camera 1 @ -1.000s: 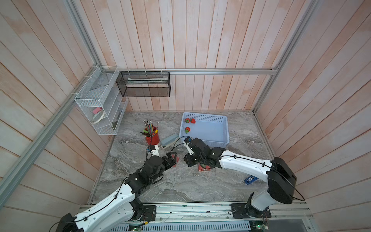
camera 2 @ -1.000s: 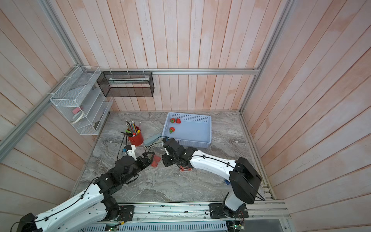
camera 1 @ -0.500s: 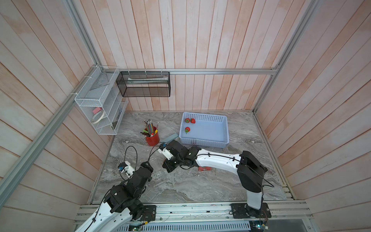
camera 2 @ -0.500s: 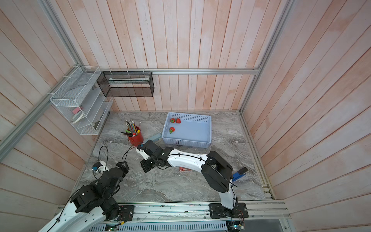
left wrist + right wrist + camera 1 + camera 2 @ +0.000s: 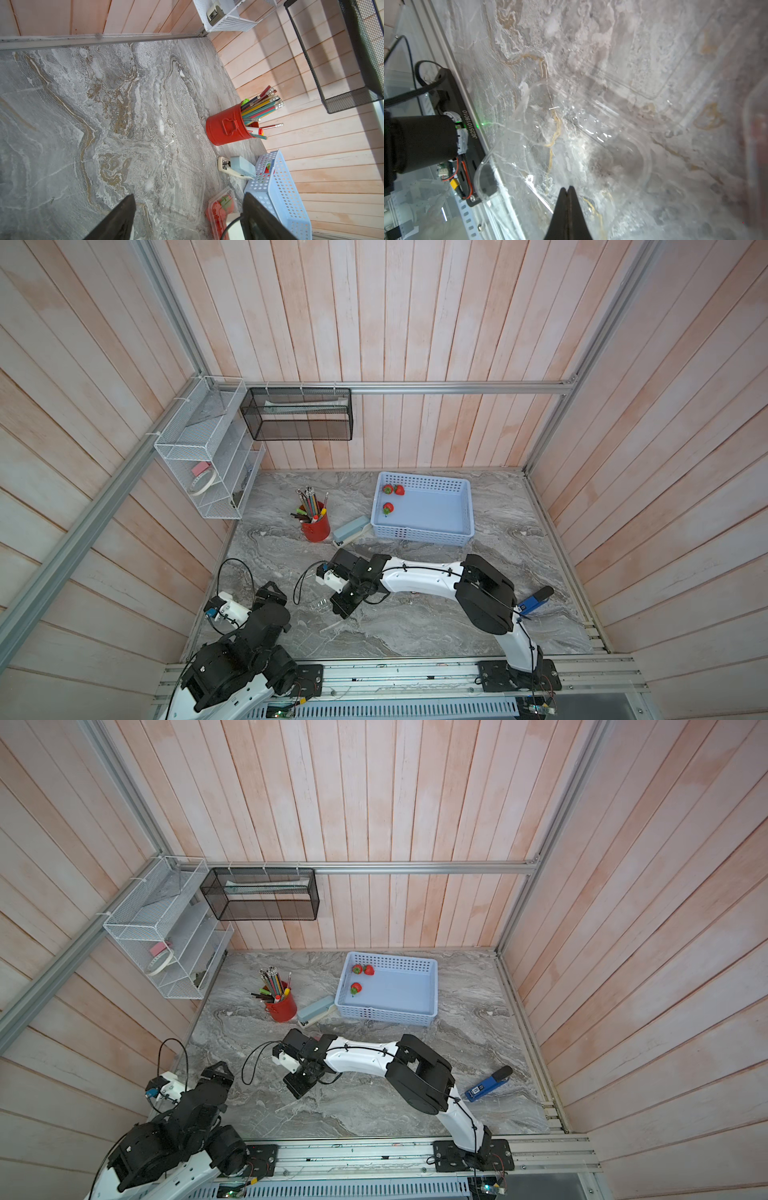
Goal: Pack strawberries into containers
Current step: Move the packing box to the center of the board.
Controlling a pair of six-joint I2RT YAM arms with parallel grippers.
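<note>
In a top view my right gripper (image 5: 345, 611) reaches across the marble table (image 5: 415, 630) toward my left side. Its tip sits low, just beside a clear container (image 5: 319, 605) that shows only as a few glinting ribs. My left gripper (image 5: 272, 592) sits near the table's front left corner, apart from that box. Three strawberries (image 5: 399, 489) lie in the blue basket (image 5: 432, 512) at the back, all on the side nearest the red pencil cup (image 5: 316, 529). Two of them touch and the third lies a little apart. A pale blue stapler (image 5: 351, 531) lies between cup and basket.

In the left wrist view my left fingers (image 5: 120, 216) are spread wide and grip nothing. Near one of them sits a packed container (image 5: 221, 205), just beside the basket, with red berries and green caps showing through its clear wall. The cup and the stapler stand beyond it.

In the right wrist view my right fingers (image 5: 560, 209) are pressed together tip to tip. The clear container lies directly ahead of the tips, and its rounded rim crosses in front of the rail at the table's edge. Whether a sliver of its plastic is caught between my fingers, I cannot tell.
</note>
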